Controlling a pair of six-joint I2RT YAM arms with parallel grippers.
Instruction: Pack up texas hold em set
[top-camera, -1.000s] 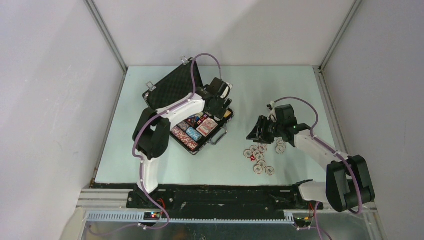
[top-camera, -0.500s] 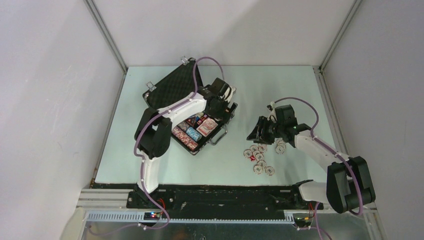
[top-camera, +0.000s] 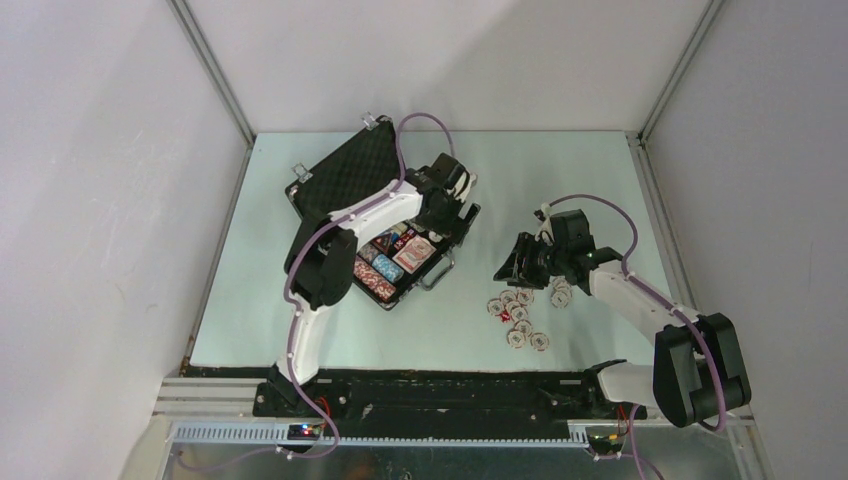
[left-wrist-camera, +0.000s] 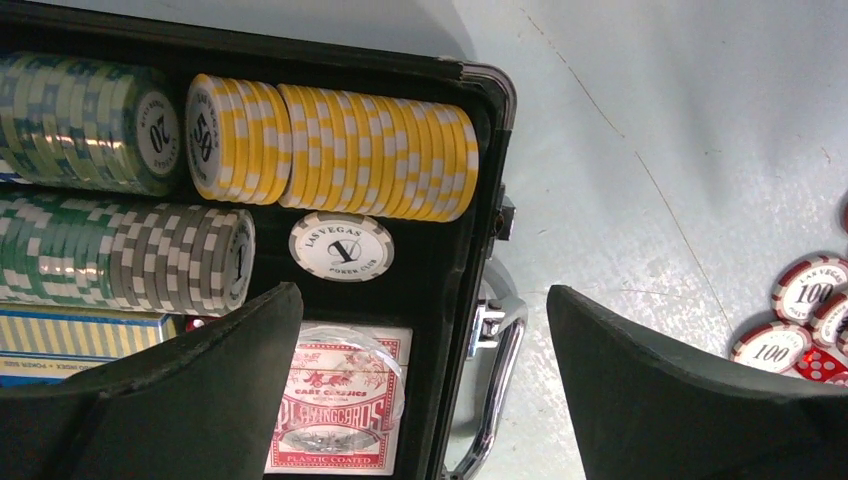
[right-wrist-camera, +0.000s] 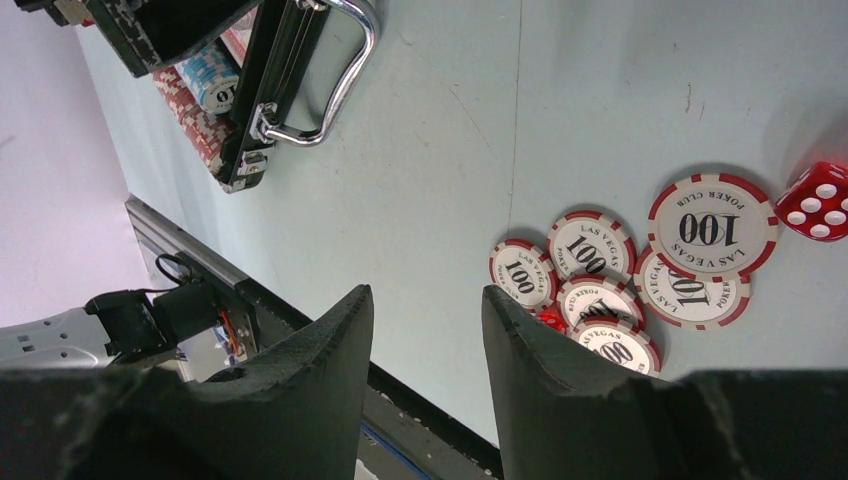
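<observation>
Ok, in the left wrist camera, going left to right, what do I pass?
green chip row → yellow chip row → silver case handle → bare table → loose red 100 chips

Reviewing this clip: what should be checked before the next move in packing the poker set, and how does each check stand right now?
1. Case lid up: ok, it stands open.
2. Left gripper empty: ok, jaws wide apart above the case, nothing between them.
3. Right gripper empty: ok, jaws apart, only table between them.
4. Every chip packed: not ok, red-and-white chips lie loose on the table beside a red die.
5. Chips in the case seated on edge: not ok, one white chip lies flat beside the grey row.
</observation>
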